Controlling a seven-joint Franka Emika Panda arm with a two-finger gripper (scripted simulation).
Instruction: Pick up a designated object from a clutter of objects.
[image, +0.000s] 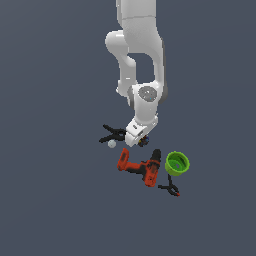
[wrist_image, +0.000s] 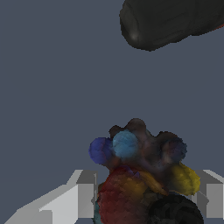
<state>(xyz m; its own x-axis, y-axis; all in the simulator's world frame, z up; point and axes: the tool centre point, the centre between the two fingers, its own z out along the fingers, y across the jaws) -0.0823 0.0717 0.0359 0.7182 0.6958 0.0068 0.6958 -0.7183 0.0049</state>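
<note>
While your pincer (wrist_image: 144, 197) sits low on the worktop (image: 60, 200), its fingers (wrist_image: 81, 192) flank the clump (wrist_image: 140, 175); you cannot tell whether they pinch it. Reaching looks done, lifting remains. A clamp (image: 114, 134) and ball (image: 111, 144) lie just beside.

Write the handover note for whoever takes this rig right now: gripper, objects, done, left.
Gripper: down at the floor, fingers on either side of the bead clump; whether they press on it cannot be told.
Bead clump: on the floor between the black clamp and the power drill, mostly hidden by the hand in the exterior view.
White ball and green cup lie apart from it, untouched.
Done: reach and straddle.
Left: confirm the grip, then lift.
</note>
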